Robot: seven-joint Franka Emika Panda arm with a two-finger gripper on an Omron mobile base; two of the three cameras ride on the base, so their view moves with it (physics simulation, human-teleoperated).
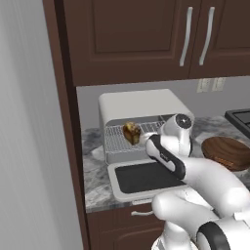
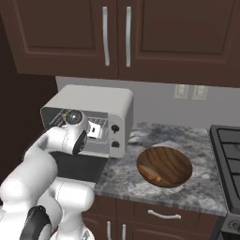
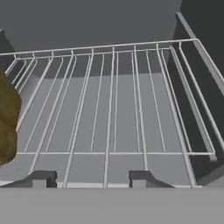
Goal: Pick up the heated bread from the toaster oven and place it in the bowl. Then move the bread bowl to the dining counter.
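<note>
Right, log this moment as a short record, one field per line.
bread: on the wire rack inside the toaster oven, toward its left side
oven door: dropped open, flat over the counter
gripper: at the oven mouth, open and holding nothing; bread lies left of its fingertips
bowl: on the counter, right of the oven
bowl contents: something orange-brown lies inside, kind unclear

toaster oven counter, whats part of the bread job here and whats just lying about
Job:
- bread on the rack
- toaster oven, door down
- bowl
- gripper, reaching into the oven beside the bread

Lying about:
- stove
- wall cabinets
- wall outlets
</note>
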